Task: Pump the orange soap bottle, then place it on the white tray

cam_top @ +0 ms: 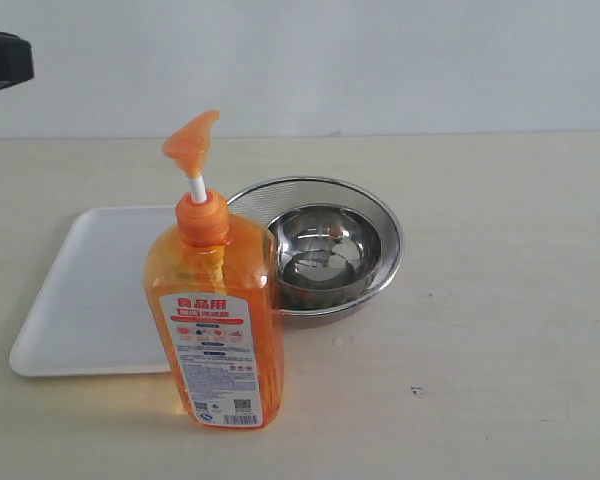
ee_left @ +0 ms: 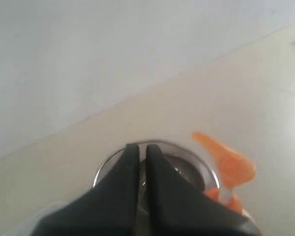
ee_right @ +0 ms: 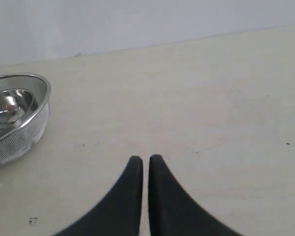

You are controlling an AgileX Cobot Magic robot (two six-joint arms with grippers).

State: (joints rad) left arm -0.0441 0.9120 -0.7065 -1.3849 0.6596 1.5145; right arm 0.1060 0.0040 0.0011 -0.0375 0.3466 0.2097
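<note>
The orange soap bottle (cam_top: 217, 320) stands upright on the table at the front, its base by the white tray's front right corner. Its orange pump head (cam_top: 191, 140) sits raised on a white stem. The white tray (cam_top: 90, 290) lies flat behind and left of it. In the left wrist view my left gripper (ee_left: 142, 150) is shut and holds nothing; the pump head (ee_left: 225, 162) shows beside it, apart from the fingers. A dark part of the left arm (cam_top: 2, 60) shows at the exterior view's top left. My right gripper (ee_right: 144, 161) is shut, holding nothing, over bare table.
A round metal mesh strainer (cam_top: 385, 225) holding a steel bowl (cam_top: 325, 250) stands just behind and right of the bottle, close to it. The strainer (ee_right: 19, 118) also shows in the right wrist view. A pale wall runs along the table's far edge.
</note>
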